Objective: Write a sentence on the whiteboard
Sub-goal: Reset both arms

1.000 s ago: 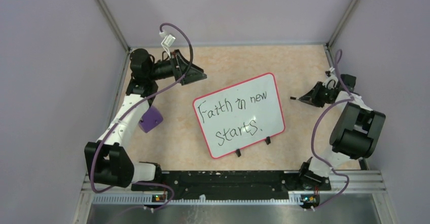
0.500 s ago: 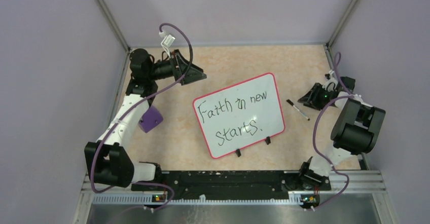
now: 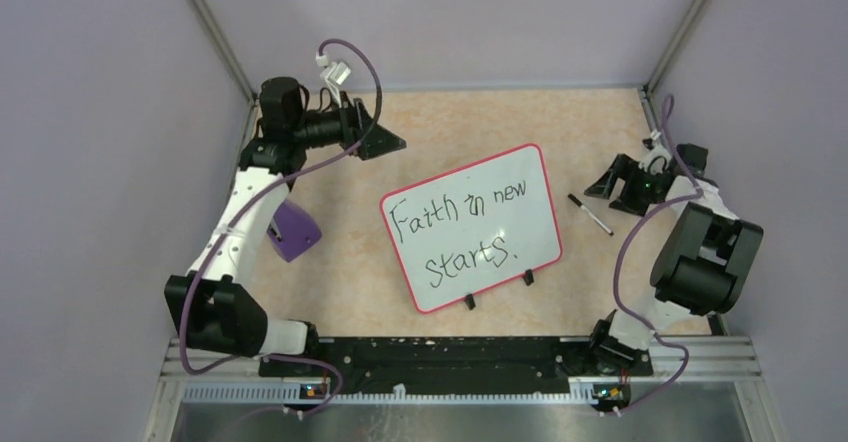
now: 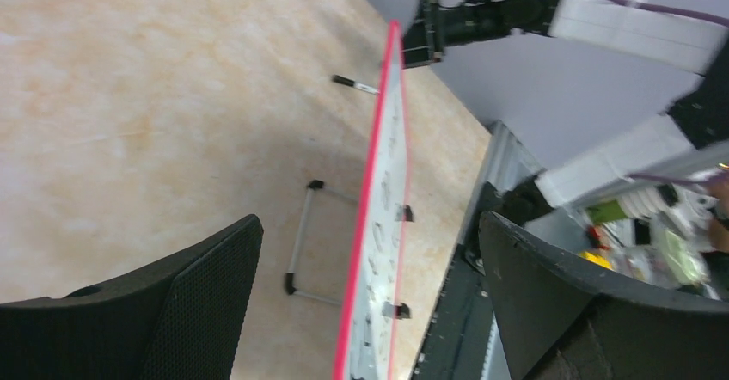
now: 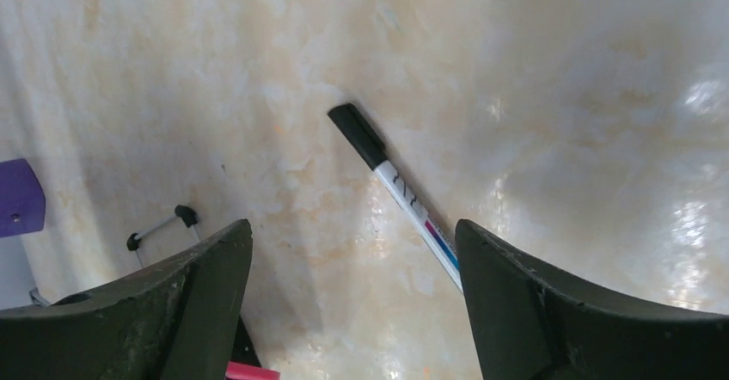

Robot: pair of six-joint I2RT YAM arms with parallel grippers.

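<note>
The whiteboard (image 3: 535, 224) stands tilted mid-table on small black feet, red-rimmed. The sentence (image 3: 456, 212) reads "Faith in new starts." in two black lines. In the left wrist view the whiteboard (image 4: 389, 165) shows nearly edge-on. A black-capped marker (image 3: 590, 214) lies flat on the table just right of the board. My right gripper (image 3: 612, 194) hovers open beside it, and in its wrist view the marker (image 5: 400, 193) lies between and beyond the spread fingers of the right gripper (image 5: 351, 225). My left gripper (image 3: 388, 143) hangs open behind the board's left corner, holding nothing; its wrist camera shows the left gripper (image 4: 370, 221) wide apart.
A purple block (image 3: 292, 230) sits on the table under the left arm. The board's wire stand (image 4: 301, 242) rests on the tabletop behind the board. Grey walls close in on three sides, and the black base rail (image 3: 450, 352) runs along the near edge.
My right gripper opened and let go of the marker, which now lies on the table right of the board. The left arm swung slightly toward the back.
</note>
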